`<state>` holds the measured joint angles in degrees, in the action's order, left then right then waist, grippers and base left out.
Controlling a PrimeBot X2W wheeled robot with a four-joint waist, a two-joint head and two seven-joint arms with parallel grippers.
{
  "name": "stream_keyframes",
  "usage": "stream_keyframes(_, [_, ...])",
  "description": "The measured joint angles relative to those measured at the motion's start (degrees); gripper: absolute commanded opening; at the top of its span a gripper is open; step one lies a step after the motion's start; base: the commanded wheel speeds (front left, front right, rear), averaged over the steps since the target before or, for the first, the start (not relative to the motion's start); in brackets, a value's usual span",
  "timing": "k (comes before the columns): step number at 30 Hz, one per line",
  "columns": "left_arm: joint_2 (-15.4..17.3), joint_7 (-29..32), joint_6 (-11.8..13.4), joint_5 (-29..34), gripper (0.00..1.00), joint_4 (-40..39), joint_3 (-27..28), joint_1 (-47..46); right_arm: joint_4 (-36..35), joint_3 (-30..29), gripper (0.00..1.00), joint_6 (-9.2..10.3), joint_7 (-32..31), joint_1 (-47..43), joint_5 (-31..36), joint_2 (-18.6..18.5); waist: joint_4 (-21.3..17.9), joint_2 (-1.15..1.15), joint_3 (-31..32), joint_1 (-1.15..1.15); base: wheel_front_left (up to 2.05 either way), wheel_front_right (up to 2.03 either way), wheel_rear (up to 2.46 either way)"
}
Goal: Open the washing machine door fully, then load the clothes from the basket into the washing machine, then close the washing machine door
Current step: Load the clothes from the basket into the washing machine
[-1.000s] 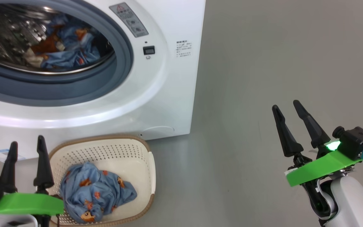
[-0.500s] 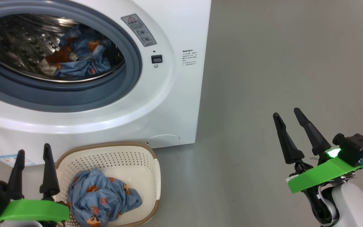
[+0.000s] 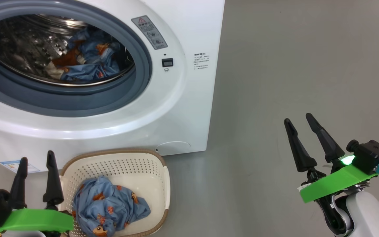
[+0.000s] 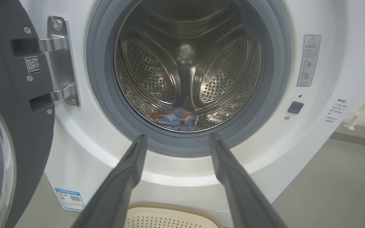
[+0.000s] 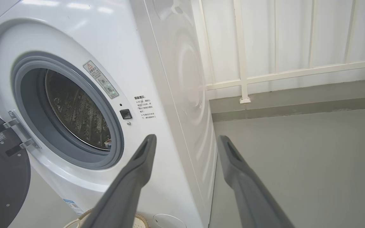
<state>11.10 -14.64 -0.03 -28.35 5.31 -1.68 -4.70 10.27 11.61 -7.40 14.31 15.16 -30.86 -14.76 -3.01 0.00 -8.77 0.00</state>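
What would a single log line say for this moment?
door: open | drum: some clothes in | basket: blue garment inside | left end effector: open, empty, near basket | right end effector: open, empty, over floor

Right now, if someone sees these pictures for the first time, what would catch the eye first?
First the washer, upper left in the head view, its door swung wide and blue clothes lying in the steel drum. Below it on the floor, the basket holds one more blue garment. The left hand and right hand hang open and empty at the lower corners.
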Motion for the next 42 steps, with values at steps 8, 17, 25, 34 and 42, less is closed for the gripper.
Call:
stream_keyframes(8, [-0.4, 0.0, -0.3, 0.4, 1.00, 0.3, 0.1, 0.1, 0.0, 0.2, 1.00, 0.00, 0.0, 0.0, 0.0, -0.2, 0.2, 0.00, 0.5, 0.00, 0.00, 0.00, 0.00])
stream_keyframes(17, [-0.8, 0.0, -0.3, 0.4, 1.00, 0.3, 0.2, 0.2, 0.0, 0.5, 1.00, 0.00, 0.0, -0.2, 0.0, -0.3, 0.3, 0.00, 0.9, 0.00, 0.00, 0.00, 0.00])
stream_keyframes(25, [-1.0, 0.0, -0.3, 0.4, 1.00, 0.3, 0.2, 0.2, 0.0, 0.6, 1.00, 0.00, 0.0, -0.2, 0.0, -0.6, 0.6, 0.00, 0.3, 0.00, 0.00, 0.00, 0.00])
stream_keyframes(34, [-1.0, 0.6, -0.2, 1.2, 1.00, 1.0, -0.7, 0.1, -0.1, 1.2, 1.00, 0.00, 0.0, -0.1, -0.1, -0.6, 0.6, 0.00, -2.2, 0.00, 0.00, 0.00, 0.00])
stream_keyframes(42, [-0.8, 1.6, -0.2, 1.5, 1.00, 2.6, -1.6, -2.9, -0.7, 1.2, 1.00, 0.00, 0.0, 0.9, -0.1, -0.3, 0.6, 0.00, -6.5, 0.00, 0.00, 0.00, 0.00])
